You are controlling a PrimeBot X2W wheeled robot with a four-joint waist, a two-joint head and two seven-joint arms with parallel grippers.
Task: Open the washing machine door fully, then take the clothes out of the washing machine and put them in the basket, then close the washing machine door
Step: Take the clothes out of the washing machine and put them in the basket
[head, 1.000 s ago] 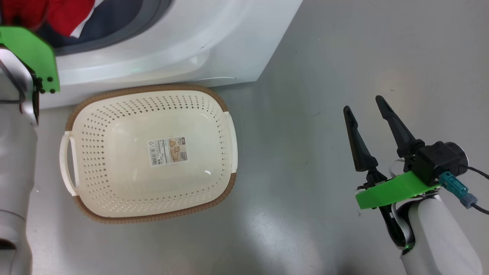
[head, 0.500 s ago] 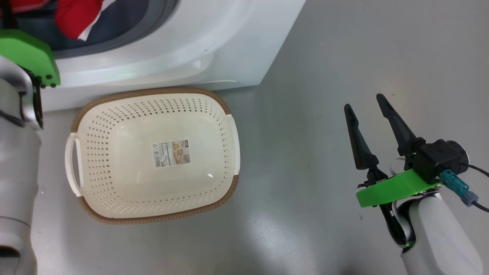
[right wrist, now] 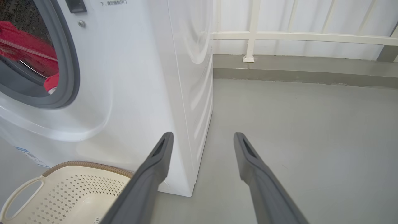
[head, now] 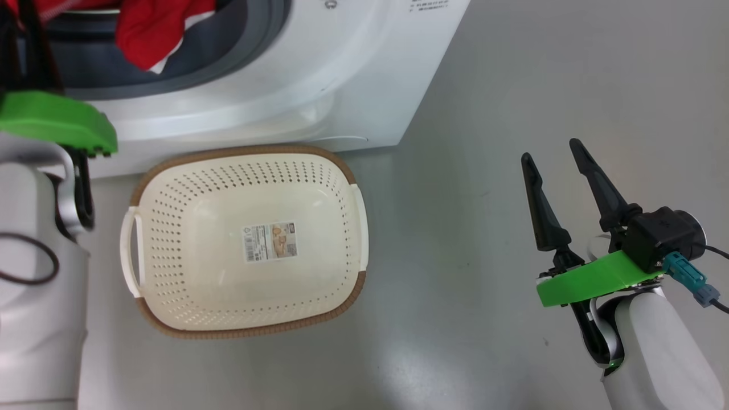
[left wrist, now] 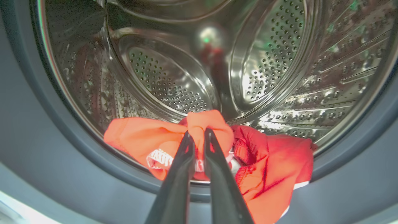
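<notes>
The washing machine (head: 319, 68) stands open, its door out of view. Inside the steel drum (left wrist: 267, 62), red clothes (left wrist: 273, 161) with white trim lie at the front, draped over the grey seal (left wrist: 46, 155). My left gripper (left wrist: 199, 133) is shut on a raised fold of the red fabric. The clothes (head: 154, 34) also show at the drum mouth in the head view, above the left arm's green wrist plate (head: 54, 122). The cream basket (head: 239, 151) sits empty on the floor before the machine. My right gripper (head: 548, 151) hovers open over bare floor, well right of the basket.
The machine's white side panel (right wrist: 186, 77) rises just left of the right gripper (right wrist: 202, 135). Grey floor (right wrist: 295, 124) runs back to a white railing (right wrist: 252, 34) along a low kerb. The basket's handle and rim (right wrist: 77, 165) show at lower left.
The head camera has shifted, sliding the whole picture down and right. The left wrist's green plate has tilted flatter near the drum mouth. The right arm has held still.
</notes>
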